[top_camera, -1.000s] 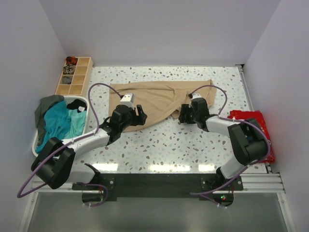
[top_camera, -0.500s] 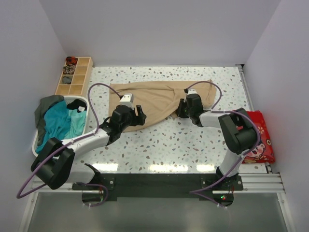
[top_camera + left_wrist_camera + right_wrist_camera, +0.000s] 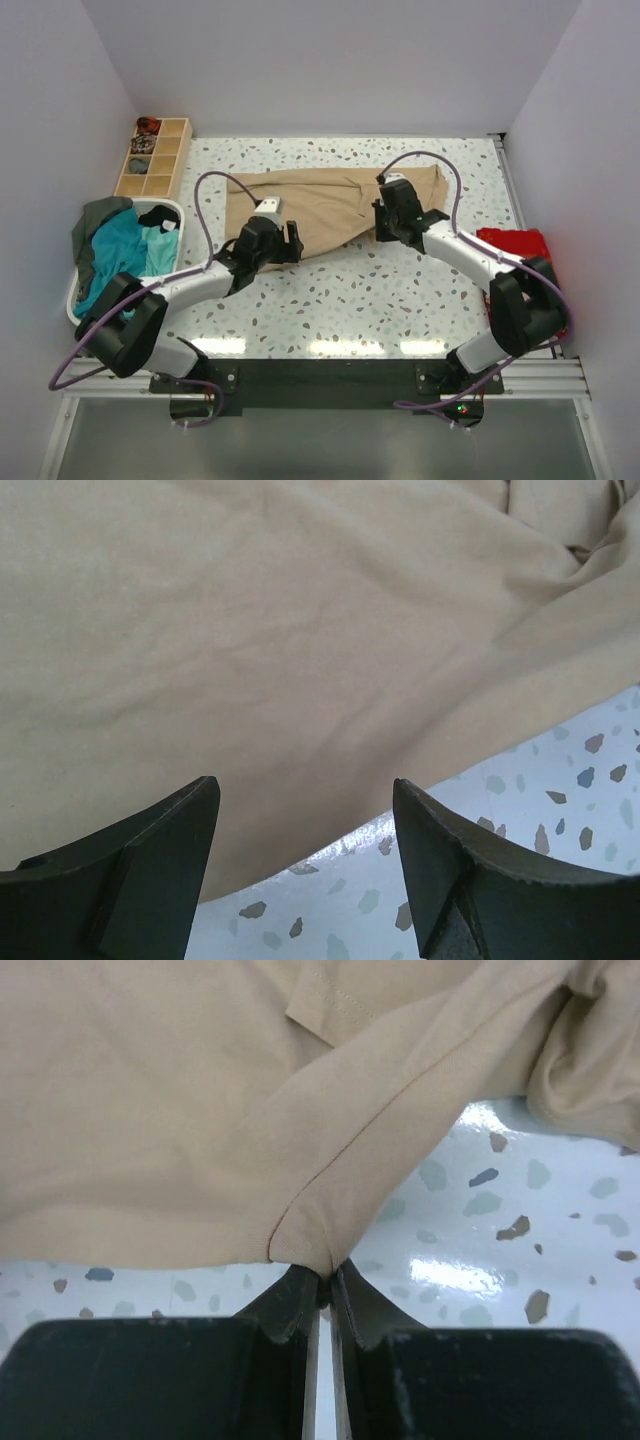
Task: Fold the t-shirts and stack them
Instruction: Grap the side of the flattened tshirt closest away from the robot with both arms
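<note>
Both arms reach forward from the near edge of the speckled white worktop [image 3: 350, 300], elbows bent outward and wrists turned in toward each other.

The left tool [image 3: 290, 238] is held low with its two dark fingers [image 3: 160, 850] spread wide. It grips nothing. Under and ahead of it lies the sandy-beige short-sleeved cloth t-shirt [image 3: 330, 200]. In the left wrist view the left tool [image 3: 302, 800] straddles the near edge of that t-shirt [image 3: 250, 630], with bare worktop showing just behind the fingertips.

The right arm runs from its base up through a raised elbow, and its forearm angles in toward the middle. The right tool [image 3: 385, 225] is tipped down onto the shirt's near edge. In the right wrist view the right tool [image 3: 322, 1275] is pinched tight, a small fold of the beige hem caught between the fingertips. The t-shirt [image 3: 150, 1110] spreads away ahead of it, a seam running diagonally up to the right and a bunched lobe off to the tool's right.

The shirt lies rumpled between and beyond both tools.

Well out to the left of the left tool sits a white plastic basket [image 3: 72, 290] holding a teal cloth shirt [image 3: 120, 250] and a dark grey-green cloth shirt [image 3: 95, 218].
</note>
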Controlling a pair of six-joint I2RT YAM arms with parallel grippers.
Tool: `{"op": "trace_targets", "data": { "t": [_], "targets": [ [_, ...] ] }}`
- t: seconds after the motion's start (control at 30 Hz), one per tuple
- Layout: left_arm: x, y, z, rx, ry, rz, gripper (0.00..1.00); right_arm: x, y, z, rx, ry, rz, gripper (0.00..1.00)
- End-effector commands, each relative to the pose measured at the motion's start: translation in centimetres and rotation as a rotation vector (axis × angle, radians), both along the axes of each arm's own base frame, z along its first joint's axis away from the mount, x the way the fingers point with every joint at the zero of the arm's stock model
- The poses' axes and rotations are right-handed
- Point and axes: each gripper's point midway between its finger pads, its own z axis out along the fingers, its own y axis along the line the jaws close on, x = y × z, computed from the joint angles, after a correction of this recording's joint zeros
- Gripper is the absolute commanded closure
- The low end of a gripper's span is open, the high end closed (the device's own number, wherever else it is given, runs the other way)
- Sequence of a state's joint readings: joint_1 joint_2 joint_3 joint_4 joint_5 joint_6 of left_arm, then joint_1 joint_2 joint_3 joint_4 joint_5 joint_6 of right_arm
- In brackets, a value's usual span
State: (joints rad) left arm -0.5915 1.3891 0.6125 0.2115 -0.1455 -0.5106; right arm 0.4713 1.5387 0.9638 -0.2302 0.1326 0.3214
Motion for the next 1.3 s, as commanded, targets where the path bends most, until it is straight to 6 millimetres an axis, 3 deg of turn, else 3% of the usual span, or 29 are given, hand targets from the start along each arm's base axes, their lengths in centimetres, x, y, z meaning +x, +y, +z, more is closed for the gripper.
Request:
{"op": "trace_targets", "data": {
  "t": [0.0, 0.07, 0.3, 0.47, 0.53, 0.7, 0.8, 0.9, 0.93, 0.97, 1.03, 1.07, 1.13, 1.17, 1.27],
  "targets": [
    [1.0, -1.3, -0.1, 0.02, 0.004, -0.047, 0.25, -2.7, -2.6, 2.5, -0.199, 0.1, 0.022, 0.91],
    [1.1, -2.0, -0.3, 0.012, 0.022, -0.075, 0.25, -3.9, -3.2, 2.6, -0.253, 0.147, 0.024, 0.89],
    [0.9, -2.9, -1.8, 0.015, 0.07, -0.121, 0.26, -4.5, -3.0, 6.3, -0.292, 0.123, 0.027, 0.89],
    [0.5, -4.5, -0.4, -0.039, 0.037, -0.212, 0.27, -4.4, -2.6, 7.3, -0.299, 0.125, 0.05, 0.85],
    [0.3, -4.8, 0.0, -0.039, 0.029, -0.239, 0.27, -4.2, -1.6, 7.2, -0.275, 0.138, 0.094, 0.79],
    [0.2, -4.2, 0.9, -0.023, 0.007, -0.227, 0.28, -4.7, 1.5, 5.5, -0.211, 0.241, 0.22, 0.82],
    [0.1, -3.9, 0.8, -0.017, 0.013, -0.213, 0.27, -5.3, 3.0, 3.6, -0.184, 0.305, 0.281, 0.8],
    [0.0, -3.6, 0.7, -0.012, 0.016, -0.204, 0.28, -4.9, 1.1, 2.5, -0.265, 0.269, 0.19, 0.65],
    [-0.1, -3.5, 0.7, -0.011, 0.017, -0.202, 0.28, -4.5, 0.4, 3.4, -0.265, 0.22, 0.131, 0.62],
    [-0.1, -3.5, 0.8, -0.01, 0.014, -0.202, 0.28, -4.5, -1.5, 2.8, -0.321, 0.2, 0.076, 0.58],
    [-0.1, -3.3, 0.9, -0.003, 0.01, -0.194, 0.27, -4.1, -2.9, 4.1, -0.285, 0.131, -0.025, 0.56],
    [-0.1, -3.2, 1.0, -0.001, 0.006, -0.195, 0.27, -4.7, -4.5, 3.2, -0.279, 0.15, -0.064, 0.57],
    [0.0, -3.0, 1.3, 0.004, -0.003, -0.189, 0.27, -4.4, -5.2, 3.4, -0.198, 0.108, -0.143, 0.57],
    [0.0, -3.0, 1.3, 0.006, -0.003, -0.19, 0.27, -5.4, -6.4, 3.2, -0.149, 0.104, -0.179, 0.58],
    [0.1, -3.0, 1.5, 0.007, -0.008, -0.19, 0.27, -6.4, -7.3, 2.3, -0.011, 0.07, -0.259, 0.59]
  ]
}}
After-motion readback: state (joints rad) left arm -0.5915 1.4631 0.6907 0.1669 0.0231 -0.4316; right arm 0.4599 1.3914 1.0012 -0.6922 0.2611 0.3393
